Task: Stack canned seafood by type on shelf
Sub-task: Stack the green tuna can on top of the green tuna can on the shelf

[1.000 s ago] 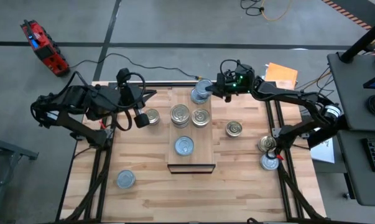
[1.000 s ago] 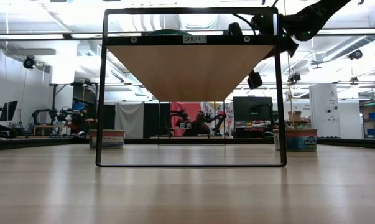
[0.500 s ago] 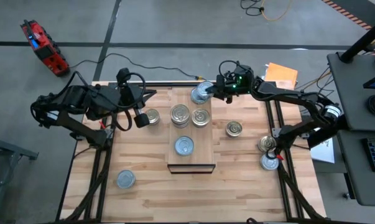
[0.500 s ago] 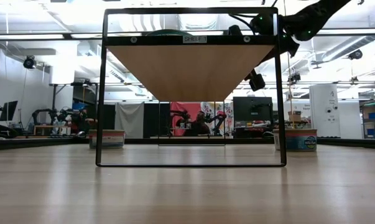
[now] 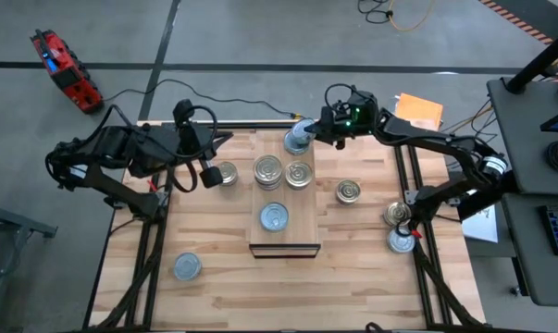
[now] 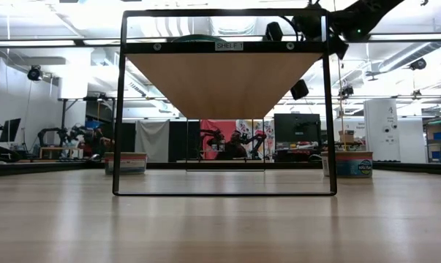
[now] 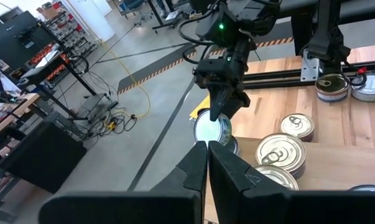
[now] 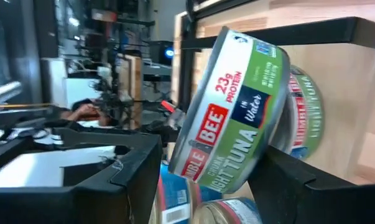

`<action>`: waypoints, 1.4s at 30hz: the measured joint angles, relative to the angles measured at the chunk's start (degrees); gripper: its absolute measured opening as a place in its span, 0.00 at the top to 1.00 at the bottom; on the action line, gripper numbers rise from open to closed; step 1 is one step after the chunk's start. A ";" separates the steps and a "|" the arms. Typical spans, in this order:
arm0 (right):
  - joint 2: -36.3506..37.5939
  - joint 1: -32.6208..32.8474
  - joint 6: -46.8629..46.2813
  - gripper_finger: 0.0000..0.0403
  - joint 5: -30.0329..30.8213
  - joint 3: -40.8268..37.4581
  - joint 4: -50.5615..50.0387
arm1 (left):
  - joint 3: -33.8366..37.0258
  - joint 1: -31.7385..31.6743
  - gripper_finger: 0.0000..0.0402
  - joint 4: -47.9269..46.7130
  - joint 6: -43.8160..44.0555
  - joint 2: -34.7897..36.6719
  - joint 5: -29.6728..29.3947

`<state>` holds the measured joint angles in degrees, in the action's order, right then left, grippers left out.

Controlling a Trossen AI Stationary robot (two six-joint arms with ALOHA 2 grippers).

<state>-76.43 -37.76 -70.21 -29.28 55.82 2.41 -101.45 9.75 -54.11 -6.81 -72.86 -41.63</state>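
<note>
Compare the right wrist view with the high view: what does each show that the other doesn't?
Only the right wrist view: the label on the tuna tin between the right tool's fingers, reading "23g protein" and "light tuna in water", and the tin's tilt.

Only the high view: the whole layout, with tins on the shelf, more tins on the table, and the left tool waiting at the left, beside a tin.

Both: the right tool at that tin at the shelf's far end.

Robotics lab: other robot arms (image 6: 66,135) beyond.
</note>
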 joint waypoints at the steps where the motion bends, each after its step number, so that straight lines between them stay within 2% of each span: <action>1: -0.18 0.00 1.01 0.48 0.31 0.65 -1.73 | 0.00 -0.12 1.00 0.00 -0.10 0.00 0.00; 6: -1.05 0.12 4.54 0.48 0.86 2.53 -6.83 | 0.00 -0.49 1.00 0.01 -0.20 0.00 0.03; 42: -3.99 3.81 7.92 0.47 3.00 6.04 -8.80 | 0.02 -2.11 1.00 1.63 -0.63 -0.15 0.13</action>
<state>-80.42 -33.94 -62.28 -26.28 61.86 -6.39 -101.43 7.64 -52.47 -7.44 -73.01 -41.50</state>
